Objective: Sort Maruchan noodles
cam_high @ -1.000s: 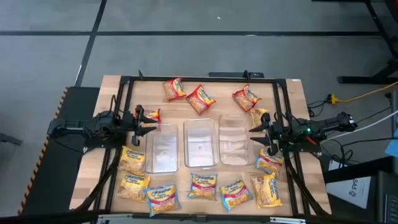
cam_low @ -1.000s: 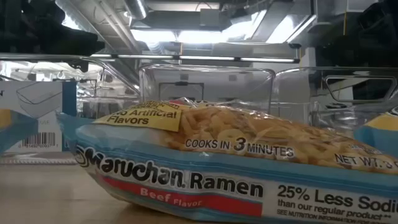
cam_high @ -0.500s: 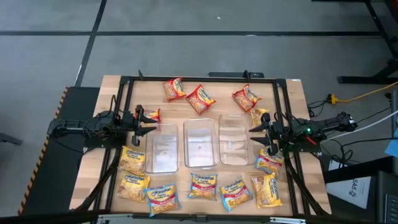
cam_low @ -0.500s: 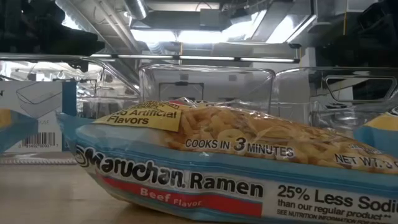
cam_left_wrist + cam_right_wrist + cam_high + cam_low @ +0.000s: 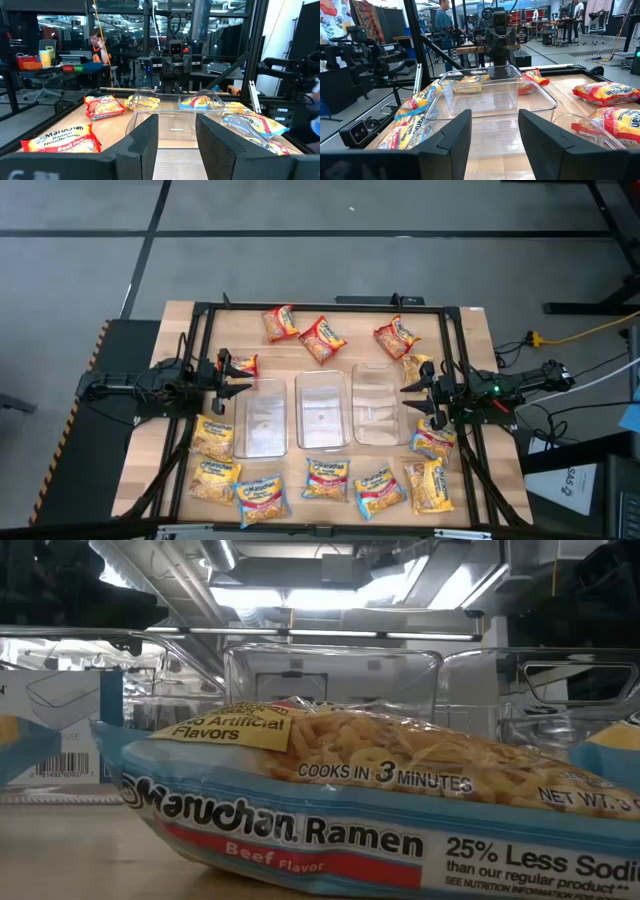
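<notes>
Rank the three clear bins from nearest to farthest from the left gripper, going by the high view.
From the left gripper:
1. left bin, right beside its open fingers.
2. middle bin, at the table's centre.
3. right bin, nearest the right gripper.

Three bins [image 5: 323,410] side by side mid-table, noodle packets [image 5: 326,478] scattered around them, none inside

Grey floor [image 5: 300,260] (ceiling lights [image 5: 300,595] overhead)
</notes>
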Controlling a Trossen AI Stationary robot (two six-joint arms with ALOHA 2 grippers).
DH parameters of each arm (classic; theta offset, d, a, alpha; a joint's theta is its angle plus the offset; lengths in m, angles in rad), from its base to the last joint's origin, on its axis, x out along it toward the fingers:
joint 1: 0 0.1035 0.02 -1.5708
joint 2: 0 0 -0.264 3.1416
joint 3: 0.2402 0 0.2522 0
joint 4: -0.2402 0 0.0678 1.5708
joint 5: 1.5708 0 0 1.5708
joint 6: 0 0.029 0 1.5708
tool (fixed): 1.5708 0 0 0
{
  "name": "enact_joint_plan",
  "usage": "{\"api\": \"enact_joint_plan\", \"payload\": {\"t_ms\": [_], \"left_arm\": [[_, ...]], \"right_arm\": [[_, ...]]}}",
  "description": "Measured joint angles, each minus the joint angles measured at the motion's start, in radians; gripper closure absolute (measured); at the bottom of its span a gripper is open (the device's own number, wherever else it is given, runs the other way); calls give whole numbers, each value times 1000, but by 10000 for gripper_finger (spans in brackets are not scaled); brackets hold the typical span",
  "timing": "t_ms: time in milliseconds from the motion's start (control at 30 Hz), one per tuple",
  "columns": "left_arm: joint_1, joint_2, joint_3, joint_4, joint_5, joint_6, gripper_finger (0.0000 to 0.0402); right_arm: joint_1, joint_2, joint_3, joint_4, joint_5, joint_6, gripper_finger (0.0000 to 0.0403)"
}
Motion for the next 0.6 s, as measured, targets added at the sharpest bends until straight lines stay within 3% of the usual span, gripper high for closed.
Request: {"api": "enact_joint_plan", "payload": {"t_ms": [400,600], "left_arm": [[0,0,0,0,0,0,276],[0,0,0,0,0,0,276]], "right_arm": [[0,0,0,47,0,8,235],[0,0,0,61,-43,141,235]]}}
